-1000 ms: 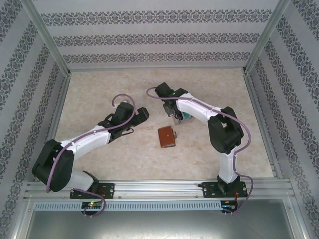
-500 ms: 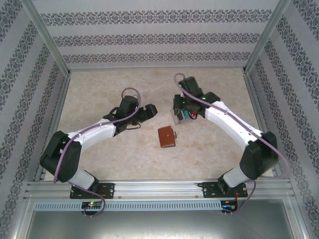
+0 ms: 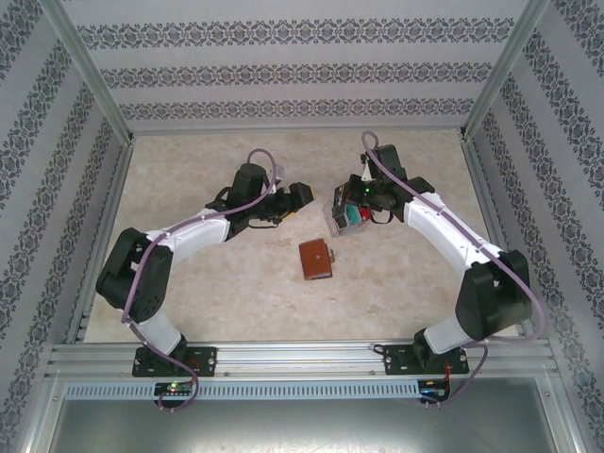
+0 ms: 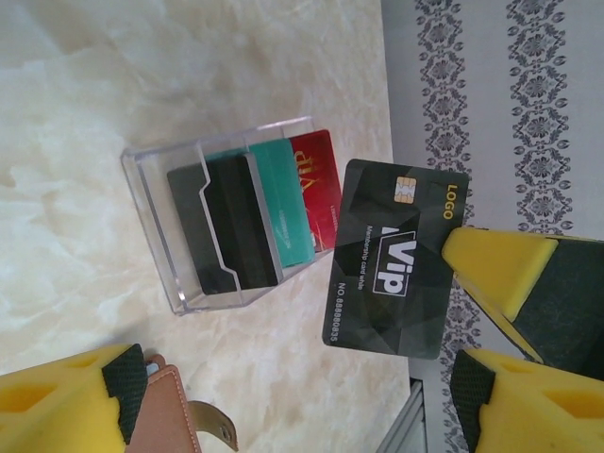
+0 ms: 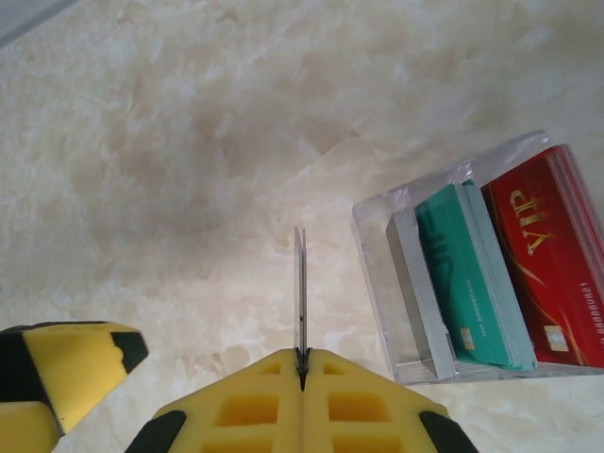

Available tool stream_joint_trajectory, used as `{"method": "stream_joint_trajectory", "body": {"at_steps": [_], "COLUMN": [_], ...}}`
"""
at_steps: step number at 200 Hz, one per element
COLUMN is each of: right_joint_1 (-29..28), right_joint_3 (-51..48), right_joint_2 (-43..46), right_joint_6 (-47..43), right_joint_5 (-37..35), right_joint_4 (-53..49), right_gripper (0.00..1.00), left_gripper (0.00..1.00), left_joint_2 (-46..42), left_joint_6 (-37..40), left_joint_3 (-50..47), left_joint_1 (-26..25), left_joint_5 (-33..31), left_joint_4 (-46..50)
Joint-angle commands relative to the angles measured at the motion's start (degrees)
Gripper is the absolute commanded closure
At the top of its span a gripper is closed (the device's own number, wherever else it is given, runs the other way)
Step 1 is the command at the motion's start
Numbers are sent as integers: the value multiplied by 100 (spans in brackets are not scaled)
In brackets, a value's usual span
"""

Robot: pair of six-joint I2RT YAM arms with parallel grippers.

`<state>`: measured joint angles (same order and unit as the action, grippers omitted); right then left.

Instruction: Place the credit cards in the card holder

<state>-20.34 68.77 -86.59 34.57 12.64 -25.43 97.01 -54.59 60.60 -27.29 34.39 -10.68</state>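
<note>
One dark grey card [image 4: 396, 260] is leaving the clear tray [image 4: 151, 236], right gripper [image 5: 302, 360] clamped on it, and we are seeing left gripper [image 3: 294, 196] moving in, jaws apart, likely for handover

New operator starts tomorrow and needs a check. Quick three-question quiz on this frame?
1. Fill in: the left gripper stands ___ (open or shut).
2. What grips the dark VIP card? A) left gripper B) right gripper C) both
3. True or false: the wallet lies apart from the clear tray.
Key: 1 open; 2 B; 3 true.
</note>
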Motion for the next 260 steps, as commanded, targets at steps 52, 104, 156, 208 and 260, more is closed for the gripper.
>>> {"method": "stream_joint_trajectory", "body": {"at_steps": [52,104,156,208,260], "right_joint_1": [579,753,808,882,854], "right_joint_3": [-342,-499,-498,-599,-646], "right_joint_2": [366,402,213,106,154], "right_joint_6": [949,1469,1554,1610,1727], "right_joint_5": [2742,3642,3833,3728,3883], "right_joint_4": [1336,2087,2212,2269,2541], "right_gripper": [100,100,100,99,77], "left_gripper": [10,14,53,89,100], "left_joint_2": [611,718,500,327,339], "left_joint_6": [-1467,-1986,-2206,-2093,-2304], "left_joint_3": [190,464,507,448,405], "left_joint_1": [201,215,209,215,210], "left_joint_5": [1203,1610,1708,1584,1491], "left_joint_4": [-2316,-3045,-3350,-3115,-3310]}}
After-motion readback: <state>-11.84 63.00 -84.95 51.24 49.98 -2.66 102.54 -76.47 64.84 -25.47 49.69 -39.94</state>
